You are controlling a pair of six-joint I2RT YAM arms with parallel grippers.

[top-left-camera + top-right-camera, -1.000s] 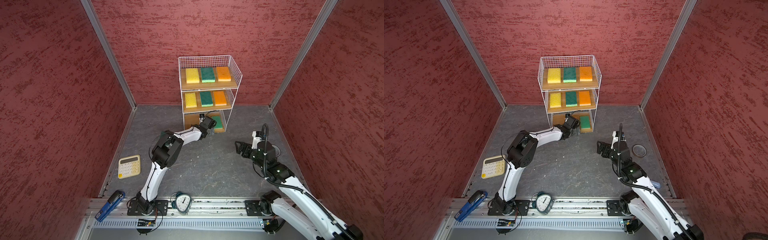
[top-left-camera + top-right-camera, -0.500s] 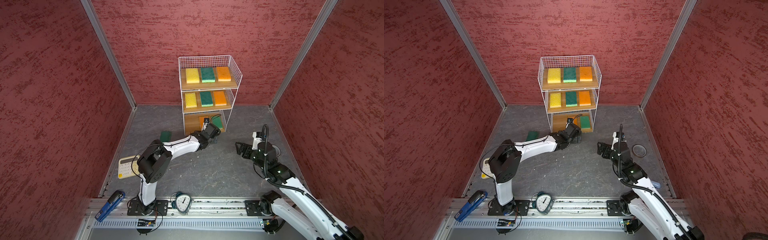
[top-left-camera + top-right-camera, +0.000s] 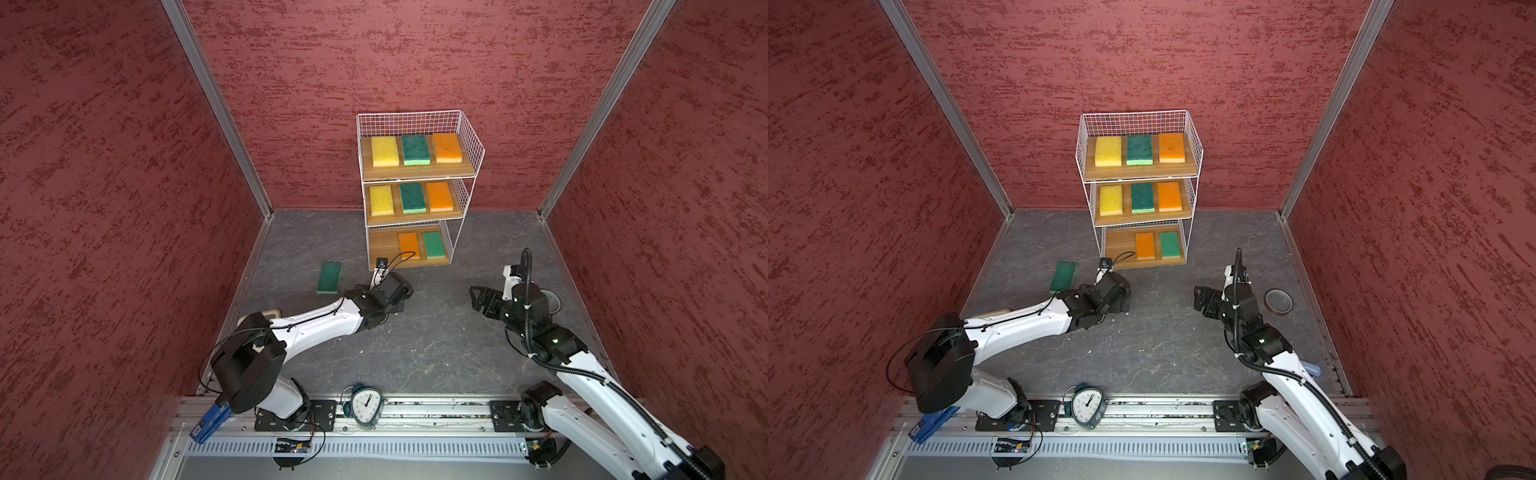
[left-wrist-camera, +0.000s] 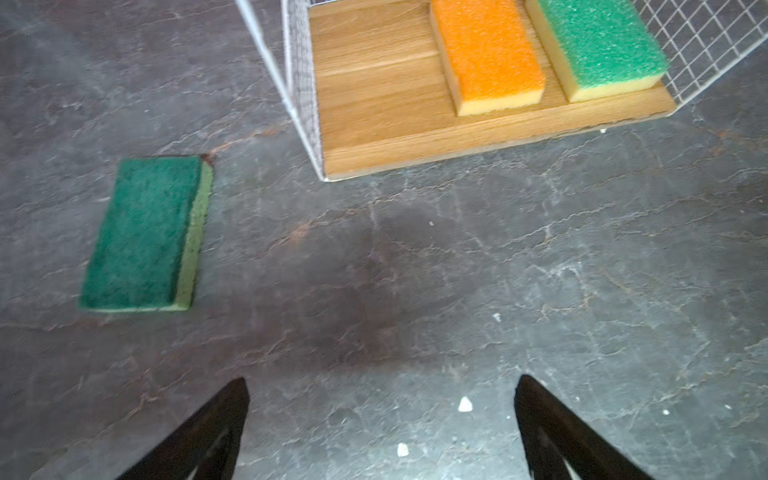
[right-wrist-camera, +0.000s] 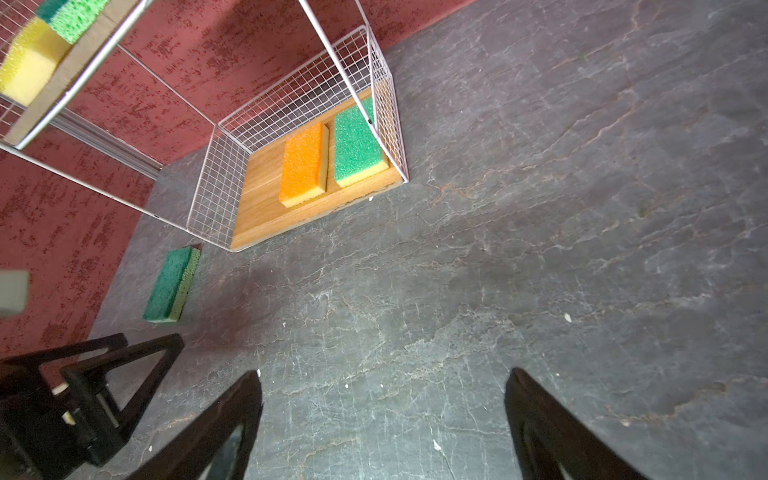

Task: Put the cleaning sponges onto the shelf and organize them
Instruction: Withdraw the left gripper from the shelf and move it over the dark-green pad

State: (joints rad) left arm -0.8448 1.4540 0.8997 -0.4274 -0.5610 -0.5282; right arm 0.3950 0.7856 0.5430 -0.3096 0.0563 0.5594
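One green sponge [image 3: 329,277] lies flat on your counter [image 3: 436,345], 8 o'clock off the shelf [image 3: 470,139] foot. Your left claw [image 4: 382,379], 6 o'clock of the shelf, is spread, holding nothing. Eight sponges [image 3: 414,149] sit on the shelf: three, three, two going down. Your right claw [image 5: 384,372], 4 o'clock, spread too, holding nothing.

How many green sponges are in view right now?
4. Top-tier sponge, centre; middle-tier sponge, centre; bottom-tier sponge, right side; floor sponge, left of the shelf. None looks hidden.
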